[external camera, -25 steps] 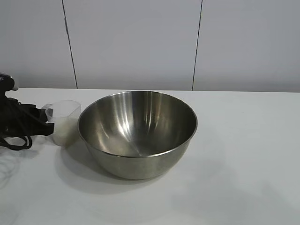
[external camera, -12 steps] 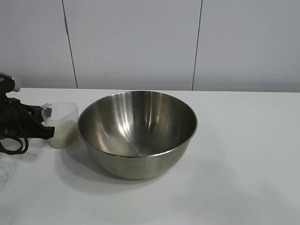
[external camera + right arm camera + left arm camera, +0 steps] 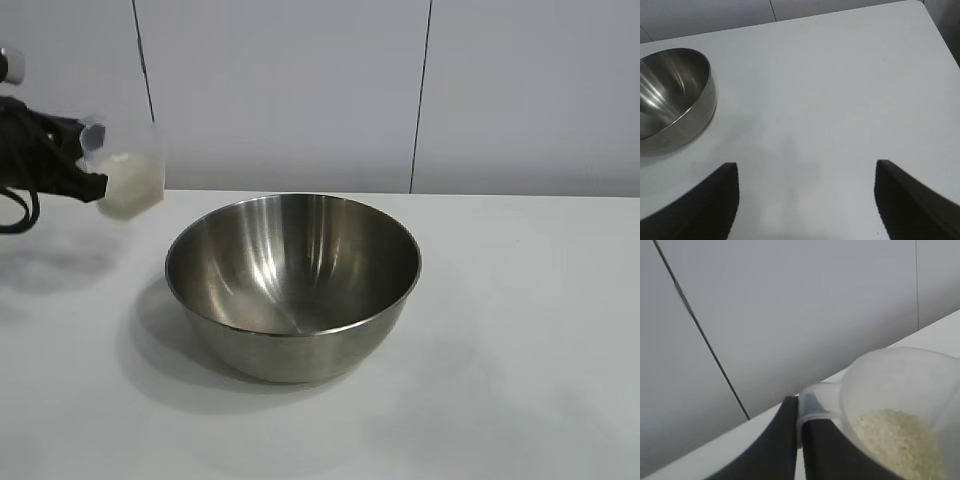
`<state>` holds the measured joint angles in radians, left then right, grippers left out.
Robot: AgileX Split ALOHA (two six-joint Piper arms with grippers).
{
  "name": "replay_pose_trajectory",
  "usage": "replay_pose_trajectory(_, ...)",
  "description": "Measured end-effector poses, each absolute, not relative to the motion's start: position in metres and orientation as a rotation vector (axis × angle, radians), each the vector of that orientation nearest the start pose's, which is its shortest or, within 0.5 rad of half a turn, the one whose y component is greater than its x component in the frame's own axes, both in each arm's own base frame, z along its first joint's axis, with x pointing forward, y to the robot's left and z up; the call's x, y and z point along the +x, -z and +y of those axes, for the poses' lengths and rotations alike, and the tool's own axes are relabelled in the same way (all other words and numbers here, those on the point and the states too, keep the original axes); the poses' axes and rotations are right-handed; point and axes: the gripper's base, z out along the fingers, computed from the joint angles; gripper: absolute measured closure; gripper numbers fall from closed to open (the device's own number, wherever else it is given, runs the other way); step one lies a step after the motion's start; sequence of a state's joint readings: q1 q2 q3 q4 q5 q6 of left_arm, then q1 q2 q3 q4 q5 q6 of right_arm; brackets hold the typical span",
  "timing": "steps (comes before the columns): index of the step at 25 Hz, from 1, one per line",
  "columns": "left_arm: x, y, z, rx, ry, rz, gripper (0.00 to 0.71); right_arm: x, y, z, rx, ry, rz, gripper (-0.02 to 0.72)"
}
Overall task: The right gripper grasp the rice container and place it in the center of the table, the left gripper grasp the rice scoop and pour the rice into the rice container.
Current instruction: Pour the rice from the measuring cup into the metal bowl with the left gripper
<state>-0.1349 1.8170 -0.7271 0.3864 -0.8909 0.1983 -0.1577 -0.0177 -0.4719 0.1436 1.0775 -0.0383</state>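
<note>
The rice container [image 3: 292,283], a wide shiny steel bowl, stands empty in the middle of the white table [image 3: 520,330]; it also shows in the right wrist view [image 3: 671,97]. My left gripper [image 3: 88,160] is shut on the handle of the rice scoop [image 3: 128,170], a clear plastic cup, and holds it in the air left of and above the bowl. In the left wrist view my left gripper [image 3: 800,412] pinches the handle, and the rice scoop [image 3: 900,390] holds white rice [image 3: 900,440]. My right gripper [image 3: 807,167] is open and empty above bare table, away from the bowl.
A white panelled wall [image 3: 300,90] runs behind the table. The table's edge and corner [image 3: 920,5] show in the right wrist view. Nothing else stands on the tabletop.
My left gripper has lifted the rice scoop off the table, from beside the bowl's left side to well above the tabletop. The bowl has not moved.
</note>
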Motion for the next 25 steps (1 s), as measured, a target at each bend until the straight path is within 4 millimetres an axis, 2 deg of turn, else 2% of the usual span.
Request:
replay_pose_trajectory(3, 0.339, -0.201, -0.098, 0.841, -0.041, 1.540, 0.698, -0.004, -0.269, 0.012, 0.116, -0.052, 2.060, 0.188)
replay_pose_trajectory(5, 0.339, -0.211, -0.117, 0.946, -0.078, 1.517, 0.698, -0.004, -0.269, 0.012, 0.116, -0.052, 2.060, 0.188)
replay_pose_trajectory(8, 0.333, -0.216, -0.148, 1.150, -0.149, 1.442, 0.698, -0.004, -0.269, 0.012, 0.116, -0.052, 2.060, 0.188)
replay_pose_trajectory(12, 0.320, -0.217, -0.180, 1.420, -0.284, 1.237, 0.698, -0.004, -0.269, 0.012, 0.116, -0.052, 2.060, 0.188)
replay_pose_trajectory(18, 0.303, -0.217, -0.206, 1.720, -0.524, 0.842, 0.698, -0.004, -0.269, 0.012, 0.116, -0.052, 2.060, 0.188)
replay_pose_trajectory(22, 0.302, -0.217, -0.208, 1.843, -0.695, 0.610, 0.698, -0.004, -0.269, 0.012, 0.116, -0.052, 2.060, 0.188)
replay_pose_trajectory(25, 0.302, -0.217, -0.209, 1.873, -0.750, 0.535, 0.698, -0.004, -0.269, 0.012, 0.116, -0.052, 2.060, 0.188)
